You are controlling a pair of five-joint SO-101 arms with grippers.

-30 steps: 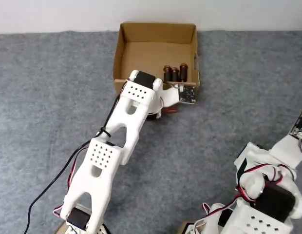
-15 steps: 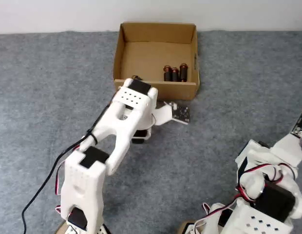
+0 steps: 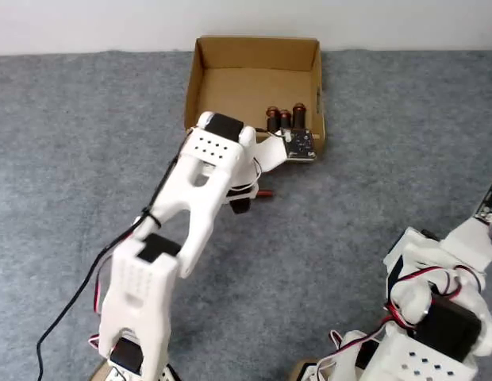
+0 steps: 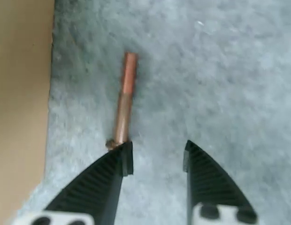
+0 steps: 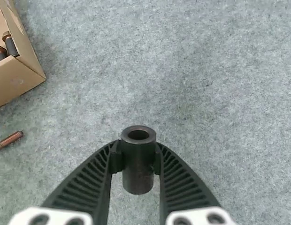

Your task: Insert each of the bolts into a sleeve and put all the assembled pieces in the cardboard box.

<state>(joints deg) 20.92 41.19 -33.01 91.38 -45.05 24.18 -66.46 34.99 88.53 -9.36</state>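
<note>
- Our left gripper point(image 4: 155, 157) is spread open and grips nothing. Its two black, ribbed, wedge-shaped fingers taper to points just above the carpet point(image 4: 220, 70).
- A loose bolt point(image 4: 124, 101) lies flat on that carpet, a slim copper-coloured rod with a smooth shank. Its head end sits right at the tip of one finger, and we cannot tell whether they touch. The rest of the rod points away from the gripper, not between the jaws.
- The bolt lies just beside the outer wall of the cardboard box point(image 3: 254, 48), roughly parallel to it in the left wrist view.
- The box is plain brown corrugated board, rectangular and open at the top with low walls.
- Inside it we see three assembled pieces point(image 3: 284, 119): short dark cylinders with coppery tops, upright in a row against the near wall, toward one corner.
- Our right gripper point(image 5: 136, 176) is clamped on a sleeve point(image 5: 137, 159), a stubby matte black tube with a round bore open toward the camera. It is pinched on both sides between the ribbed fingers, well apart from the box.
- The carpet is grey, short-piled and felt-like.
- The left arm point(image 3: 198, 182) is white moulded plastic with perforated panels and stretches toward the box's near wall. The right arm point(image 3: 436, 309) sits folded at the table's near corner.
</note>
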